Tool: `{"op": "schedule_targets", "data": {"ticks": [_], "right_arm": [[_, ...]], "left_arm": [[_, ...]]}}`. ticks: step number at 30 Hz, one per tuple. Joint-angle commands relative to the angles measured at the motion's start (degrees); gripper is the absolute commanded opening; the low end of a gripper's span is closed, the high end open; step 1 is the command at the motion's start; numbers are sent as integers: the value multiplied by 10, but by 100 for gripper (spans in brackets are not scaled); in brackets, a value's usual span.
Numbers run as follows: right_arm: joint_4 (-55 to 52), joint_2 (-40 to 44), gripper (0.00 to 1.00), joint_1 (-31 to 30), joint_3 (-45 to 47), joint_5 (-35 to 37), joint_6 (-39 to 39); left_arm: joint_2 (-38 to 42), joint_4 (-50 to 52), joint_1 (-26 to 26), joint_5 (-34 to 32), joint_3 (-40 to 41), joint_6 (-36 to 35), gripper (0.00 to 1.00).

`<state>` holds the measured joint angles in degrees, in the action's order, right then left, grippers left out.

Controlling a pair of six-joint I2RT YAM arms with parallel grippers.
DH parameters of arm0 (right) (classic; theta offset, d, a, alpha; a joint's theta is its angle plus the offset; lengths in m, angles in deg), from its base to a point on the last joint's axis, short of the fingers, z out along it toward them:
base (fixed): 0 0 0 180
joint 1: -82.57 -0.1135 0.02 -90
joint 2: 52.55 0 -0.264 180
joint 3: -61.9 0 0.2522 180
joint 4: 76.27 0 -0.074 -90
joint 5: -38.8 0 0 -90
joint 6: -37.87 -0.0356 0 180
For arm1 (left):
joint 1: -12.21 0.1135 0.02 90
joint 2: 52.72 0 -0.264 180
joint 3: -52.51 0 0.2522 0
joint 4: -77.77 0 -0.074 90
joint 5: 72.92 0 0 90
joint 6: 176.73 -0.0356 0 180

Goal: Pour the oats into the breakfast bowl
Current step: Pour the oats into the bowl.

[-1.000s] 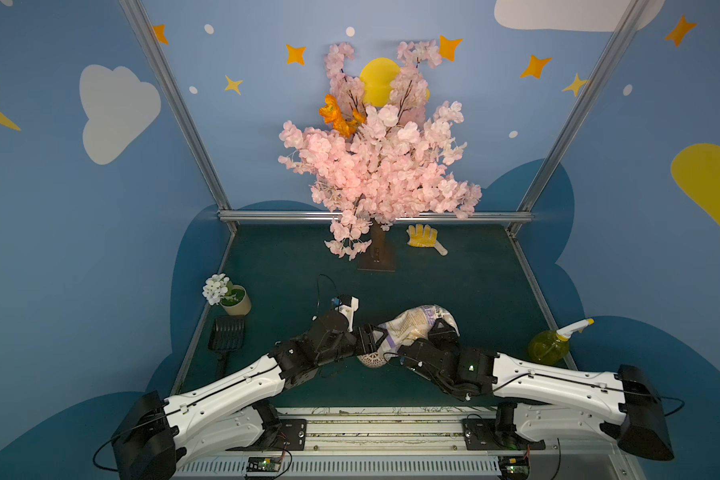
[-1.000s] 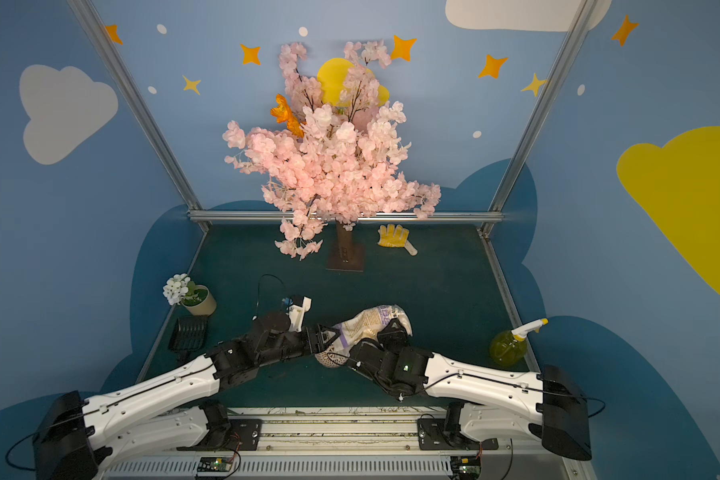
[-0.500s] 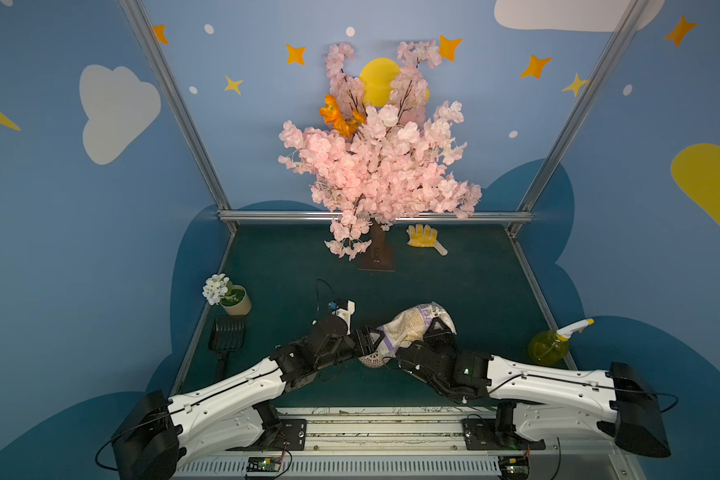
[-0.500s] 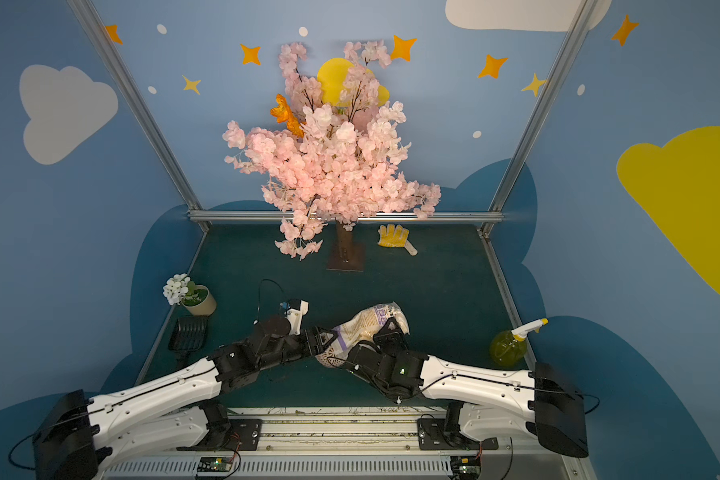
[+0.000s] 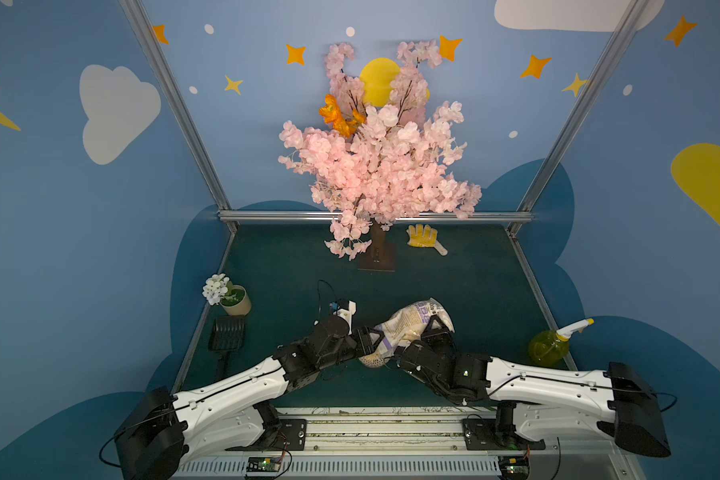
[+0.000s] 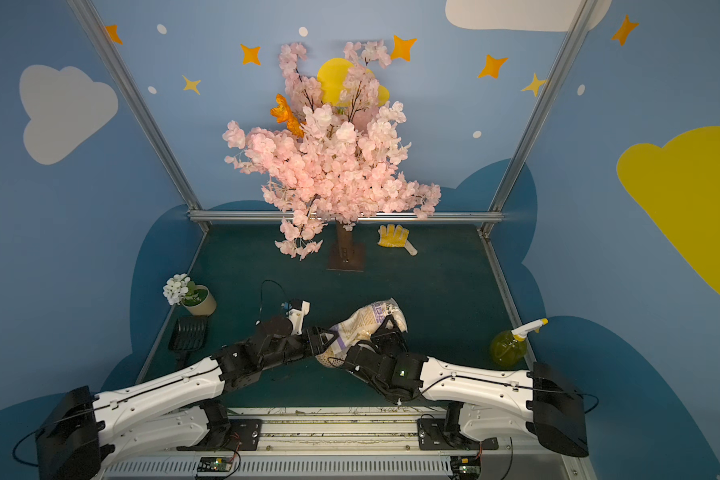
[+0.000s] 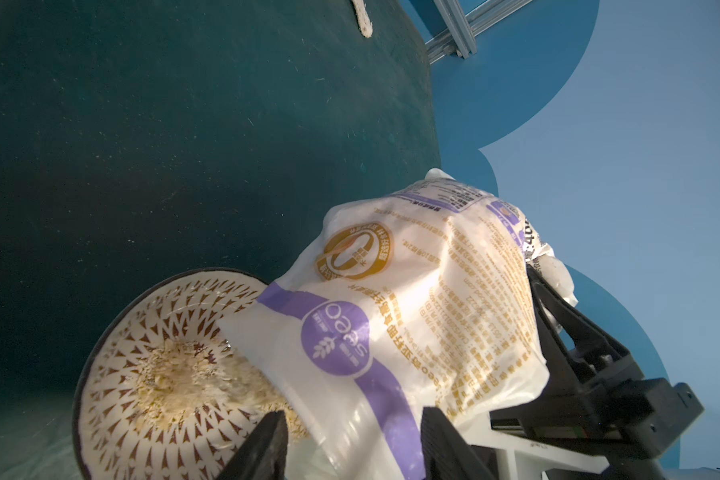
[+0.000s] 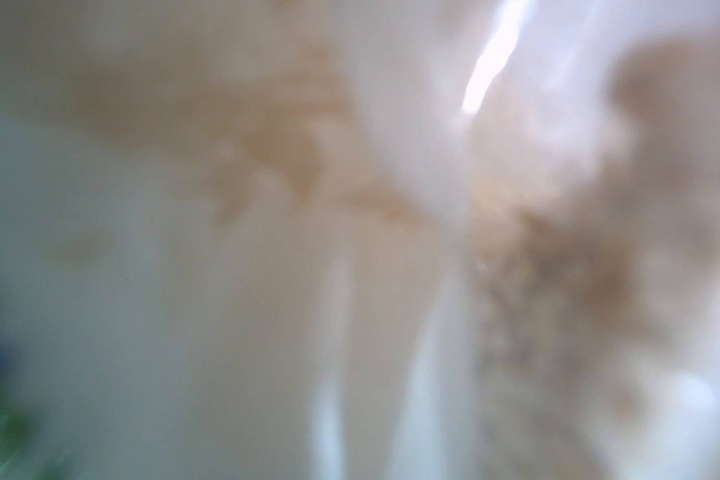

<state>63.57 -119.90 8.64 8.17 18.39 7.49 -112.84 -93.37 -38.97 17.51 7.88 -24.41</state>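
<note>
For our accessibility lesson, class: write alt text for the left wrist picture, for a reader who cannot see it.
A white, purple-printed bag of oats tilts with its open end over a patterned bowl that holds a heap of flakes, on a dark green table. The left gripper straddles the bag's open end; the right gripper clamps its far end.

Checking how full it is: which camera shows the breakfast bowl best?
Left wrist: the breakfast bowl shows its inside and oats plainly. Both top views show a sliver under the oats bag; right wrist is blur.
</note>
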Motion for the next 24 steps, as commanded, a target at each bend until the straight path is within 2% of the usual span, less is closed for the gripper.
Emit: {"op": "schedule_targets", "data": {"ticks": [1,24], "right_arm": [[73,8,0,-5,-9,79,0],[162,0,0,-16,11,108,104]], "left_arm": [[-4,-16,-2,1,7,-3,52],[-25,-27,-3,4,8,-3,36]]}}
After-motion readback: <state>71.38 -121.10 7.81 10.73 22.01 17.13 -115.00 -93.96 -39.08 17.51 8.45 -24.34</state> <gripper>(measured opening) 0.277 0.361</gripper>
